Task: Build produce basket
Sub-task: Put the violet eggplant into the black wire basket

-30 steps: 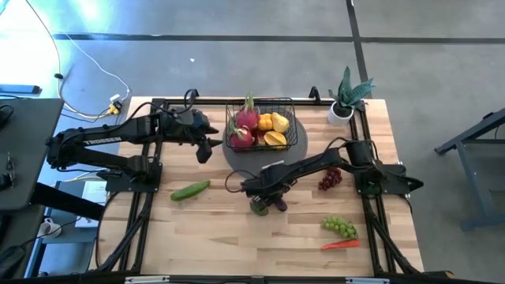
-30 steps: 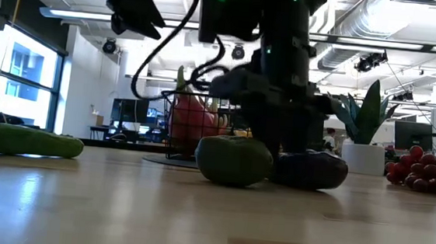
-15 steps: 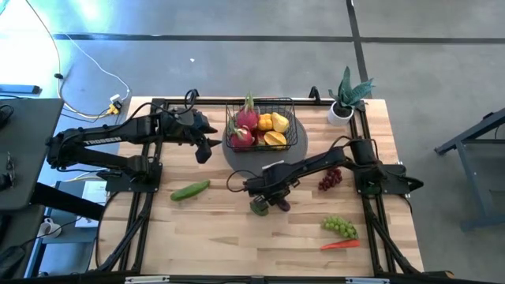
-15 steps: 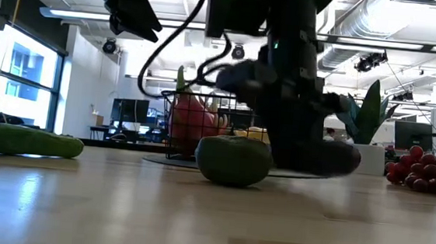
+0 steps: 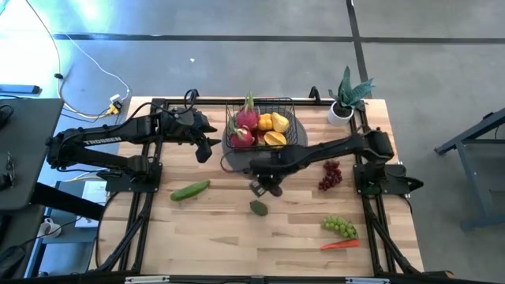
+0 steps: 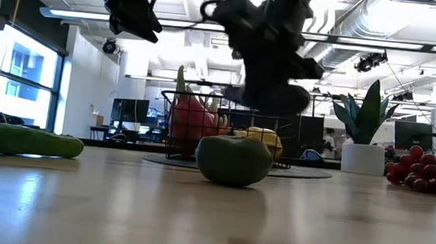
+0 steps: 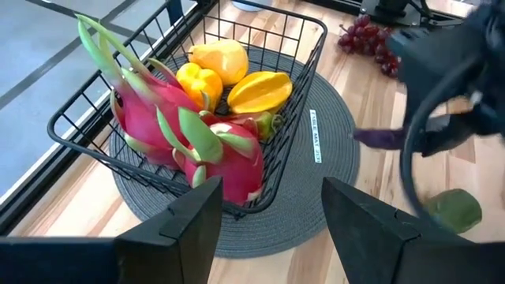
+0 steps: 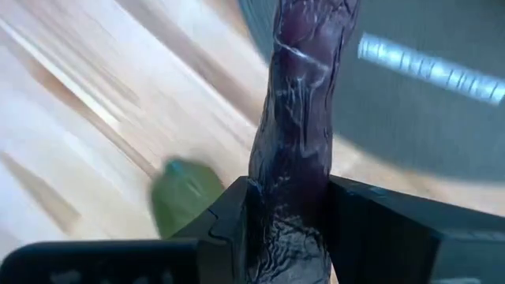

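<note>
The black wire basket [image 5: 260,125] stands on a round grey mat [image 5: 296,148] and holds pink dragon fruits [image 7: 189,126] and yellow and orange pieces [image 7: 237,79]. My right gripper [image 5: 265,188] hangs above the wood just near of the mat, shut on a purple eggplant [image 8: 300,126]. A round green fruit [image 5: 259,207] lies on the table below it. My left gripper [image 7: 268,229] waits open, left of the basket and above the table. My right gripper pinches the eggplant between its two fingers [image 8: 229,229], which press its two sides [image 8: 293,207]. The fingers come from above, pointing steeply down. The eggplant [image 6: 270,99] is lifted clear of the table, and the rest of its length juts out past the fingers.
A green cucumber [image 5: 189,190] lies at the left. Red grapes [image 5: 330,175], green grapes [image 5: 339,227] and a carrot [image 5: 339,244] lie at the right. A potted plant [image 5: 347,95] stands at the far right corner.
My right gripper has risen from the table with the eggplant and gone toward the far edge, nearer the basket. The eggplant, which lay on the wood beside the green fruit, now hangs clear. The green fruit has stayed in place.
</note>
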You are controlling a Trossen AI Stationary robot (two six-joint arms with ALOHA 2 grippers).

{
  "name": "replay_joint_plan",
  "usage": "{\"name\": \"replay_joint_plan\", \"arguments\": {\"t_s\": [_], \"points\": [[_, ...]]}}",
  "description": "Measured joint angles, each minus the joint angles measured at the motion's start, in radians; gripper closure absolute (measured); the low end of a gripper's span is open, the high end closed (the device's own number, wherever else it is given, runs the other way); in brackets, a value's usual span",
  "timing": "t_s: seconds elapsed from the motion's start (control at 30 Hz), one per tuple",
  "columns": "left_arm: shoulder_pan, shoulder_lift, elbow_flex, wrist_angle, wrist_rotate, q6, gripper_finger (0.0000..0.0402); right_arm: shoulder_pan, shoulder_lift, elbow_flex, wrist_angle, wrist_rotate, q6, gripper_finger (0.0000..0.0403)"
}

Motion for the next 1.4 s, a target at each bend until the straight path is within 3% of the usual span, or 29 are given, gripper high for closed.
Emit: {"name": "replay_joint_plan", "arguments": {"t_s": [0.4,0.63,0.97,1.13,1.4], "points": [[0.000,0.000,0.000,0.000,-0.026,0.000,0.0198,-0.135,-0.137,0.000,0.217,0.097,-0.248,0.0308],[0.000,0.000,0.000,0.000,-0.026,-0.003,0.0198,-0.218,-0.143,0.000,0.305,0.102,-0.405,0.0307],[0.000,0.000,0.000,0.000,-0.026,-0.022,0.0198,-0.316,-0.143,0.000,0.400,0.211,-0.597,0.0306],[0.000,0.000,0.000,0.000,-0.059,-0.026,0.0198,-0.342,-0.141,-0.008,0.419,0.341,-0.600,0.0306],[0.000,0.000,0.000,0.000,-0.102,-0.046,0.0198,-0.359,-0.137,-0.134,0.518,0.348,-0.549,0.0306]]}}
